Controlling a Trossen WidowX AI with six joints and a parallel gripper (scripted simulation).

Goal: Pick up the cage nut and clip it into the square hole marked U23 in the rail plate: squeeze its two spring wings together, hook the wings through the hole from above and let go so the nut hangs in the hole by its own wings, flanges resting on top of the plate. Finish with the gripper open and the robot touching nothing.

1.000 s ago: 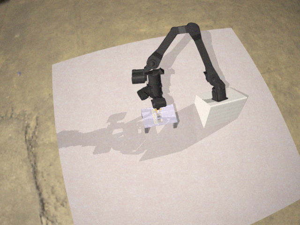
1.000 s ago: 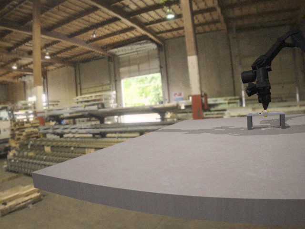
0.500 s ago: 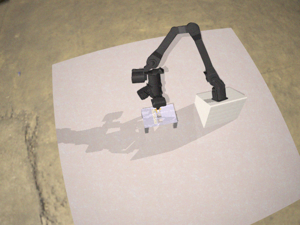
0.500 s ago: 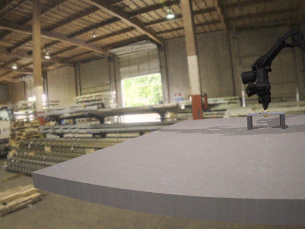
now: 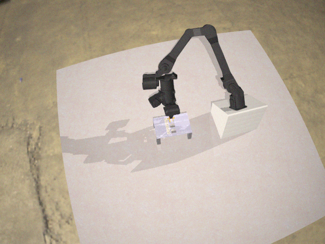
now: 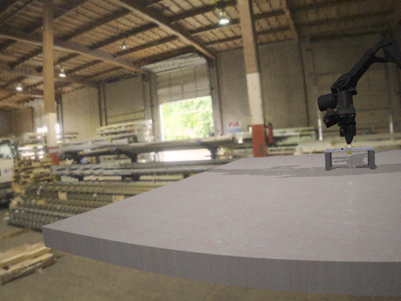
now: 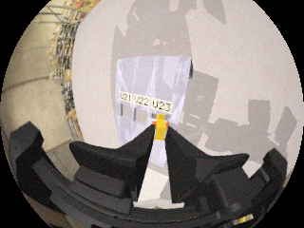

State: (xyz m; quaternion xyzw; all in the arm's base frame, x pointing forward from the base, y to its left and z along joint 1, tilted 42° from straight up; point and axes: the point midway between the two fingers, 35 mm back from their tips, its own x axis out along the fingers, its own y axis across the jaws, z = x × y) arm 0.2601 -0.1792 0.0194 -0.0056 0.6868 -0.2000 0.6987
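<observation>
The plate (image 5: pixel 183 124) (image 6: pixel 359 149) (image 7: pixel 171 71) stands on legs (image 5: pixel 189 135) (image 6: pixel 371 158) on the table (image 5: pixel 183 189) (image 6: pixel 226 220) (image 7: pixel 95 71), beside the block (image 5: pixel 241 118) bearing the arm (image 5: pixel 220 57), whose gripper (image 5: pixel 171 117) (image 6: pixel 348 143) (image 7: pixel 160 128) is over the plate, at U23 (image 7: pixel 161 104).

1. The nut (image 5: pixel 171 119) (image 6: pixel 349 152) (image 7: pixel 161 127) is yellow, with orange bits at its sides.
2. The plate (image 5: pixel 183 123) (image 6: pixel 364 149) (image 7: pixel 169 71) is pale lavender, streaked with whitish patches.
3. Its labels (image 5: pixel 167 126) (image 7: pixel 161 104) are cream with dark lettering.
4. The plate's legs (image 5: pixel 189 135) (image 6: pixel 371 158) are dark grey.
5. The gripper (image 5: pixel 171 116) (image 6: pixel 348 142) (image 7: pixel 160 128) and arm (image 5: pixel 181 47) (image 6: pixel 361 69) are black to charcoal.
6. The table (image 5: pixel 196 183) (image 6: pixel 226 207) (image 7: pixel 95 71) is pinkish grey, faintly mottled, with darker grey shadows.
7. The arm's block (image 5: pixel 240 122) is off-white.
8. One pillar (image 6: pixel 254 87) is tan, white and red in bands.
</observation>
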